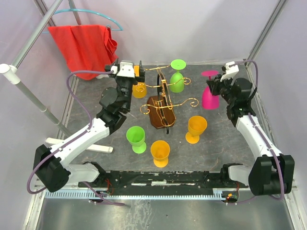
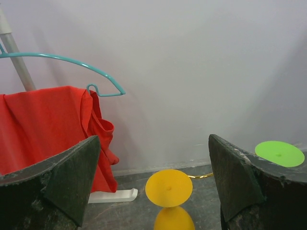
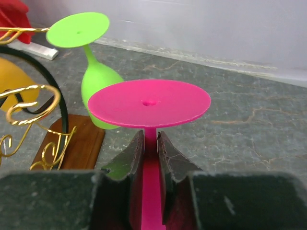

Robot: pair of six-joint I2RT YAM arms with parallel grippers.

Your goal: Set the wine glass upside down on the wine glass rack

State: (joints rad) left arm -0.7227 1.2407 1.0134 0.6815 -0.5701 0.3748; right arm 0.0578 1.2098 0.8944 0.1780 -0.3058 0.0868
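meanwhile, right gripper [image 3: 150,142] clamps inverted pink wine glass [image 3: 149,103] by stem, bound for rack [image 1: 160,115]; left gripper [image 2: 153,158] spread wide

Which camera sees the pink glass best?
The right wrist camera: the pink glass fills the view, its stem pinched by the right gripper. The top view shows it small, upside down. The left wrist view misses it.

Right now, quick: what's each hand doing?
Left hand: open, holding nothing.
Right hand: closed on the stem of the pink wine glass.
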